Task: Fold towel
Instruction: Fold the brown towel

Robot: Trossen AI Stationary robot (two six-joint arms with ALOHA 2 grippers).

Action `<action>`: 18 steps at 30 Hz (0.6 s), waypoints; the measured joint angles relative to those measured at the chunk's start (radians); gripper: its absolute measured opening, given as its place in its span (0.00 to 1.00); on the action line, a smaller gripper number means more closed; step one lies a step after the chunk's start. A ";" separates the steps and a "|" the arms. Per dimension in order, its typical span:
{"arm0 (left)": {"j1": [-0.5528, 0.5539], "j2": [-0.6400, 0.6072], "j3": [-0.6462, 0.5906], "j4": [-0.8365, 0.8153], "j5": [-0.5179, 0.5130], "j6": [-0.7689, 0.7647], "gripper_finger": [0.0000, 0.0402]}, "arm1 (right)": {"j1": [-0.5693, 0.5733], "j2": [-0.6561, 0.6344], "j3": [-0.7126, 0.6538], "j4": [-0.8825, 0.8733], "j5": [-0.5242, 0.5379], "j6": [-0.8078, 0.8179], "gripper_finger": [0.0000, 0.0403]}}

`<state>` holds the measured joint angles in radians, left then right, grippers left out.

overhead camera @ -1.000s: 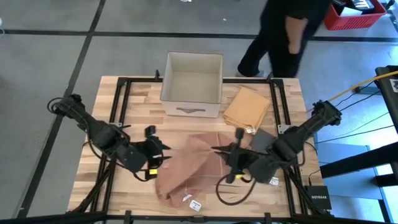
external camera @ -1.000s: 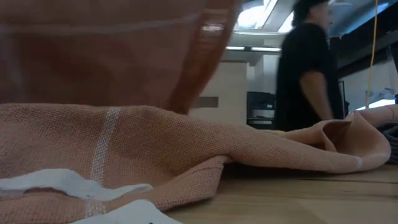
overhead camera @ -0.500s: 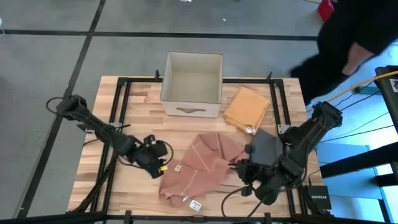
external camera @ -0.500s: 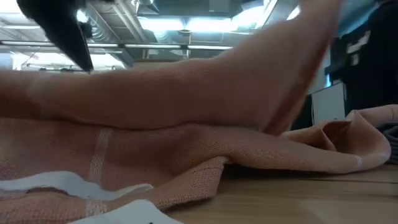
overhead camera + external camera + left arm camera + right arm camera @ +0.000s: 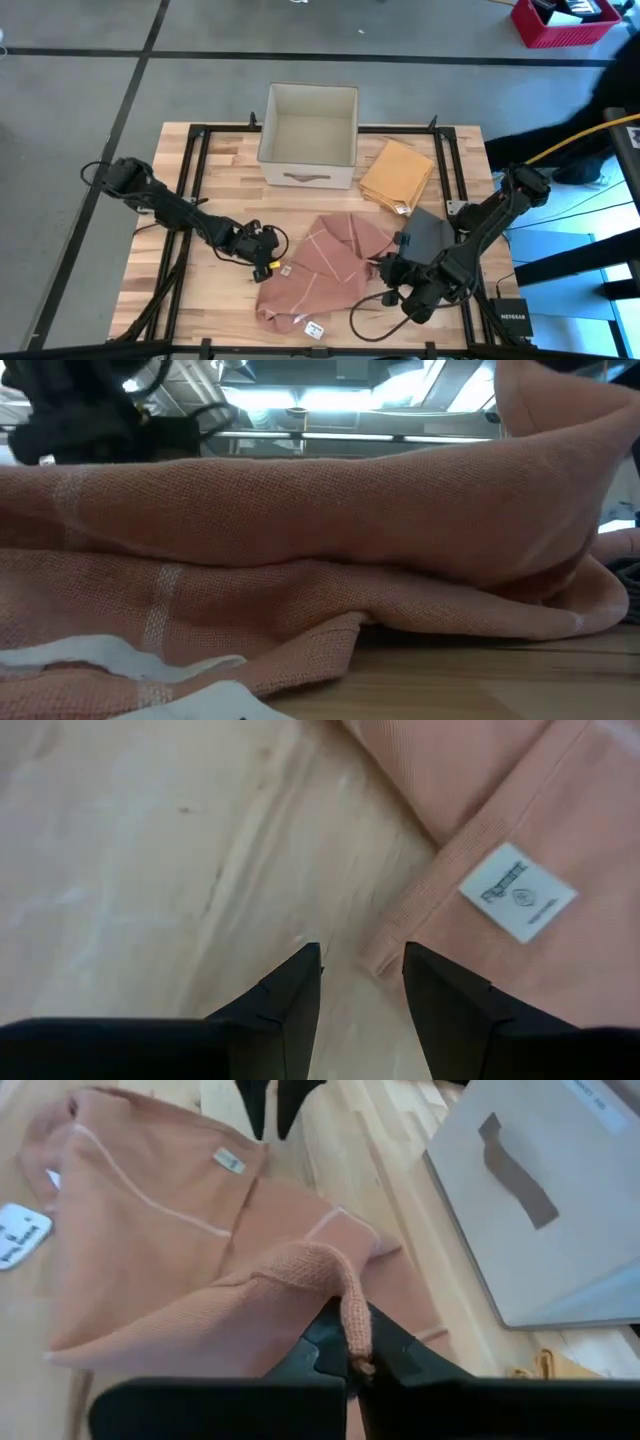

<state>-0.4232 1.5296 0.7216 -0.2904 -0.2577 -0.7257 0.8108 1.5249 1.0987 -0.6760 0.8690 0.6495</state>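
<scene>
I see the towel (image 5: 322, 268) lying crumpled on the counter (image 5: 300, 200), near its front edge and between my two arms. My right pincer (image 5: 352, 1352) is clamped on a corner of the towel, the cloth pinched between its closed fingers at the towel's right side. My left pincer (image 5: 362, 975) sits low over the wood with a narrow gap between its fingers, holding nothing, its tips just beside the towel's hem near a white label (image 5: 517, 892). Behind the towel stand a box (image 5: 309, 135) and a folded tan cloth (image 5: 397, 172).
</scene>
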 joint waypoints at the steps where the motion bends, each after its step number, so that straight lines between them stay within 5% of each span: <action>1: 0.000 0.017 0.000 0.013 0.003 0.008 0.34 | 0.000 0.000 -0.005 0.002 0.001 0.000 0.02; 12: 0.002 0.143 0.006 0.146 0.081 0.096 0.31 | 0.000 0.000 -0.010 0.025 0.002 0.000 0.01; 18: -0.004 0.144 0.006 0.126 0.092 0.113 0.09 | 0.000 0.000 -0.010 0.024 0.015 0.000 0.02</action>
<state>-0.4274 1.6741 0.7273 -0.1644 -0.1661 -0.6126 0.8112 1.5246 1.0885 -0.6521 0.8837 0.6495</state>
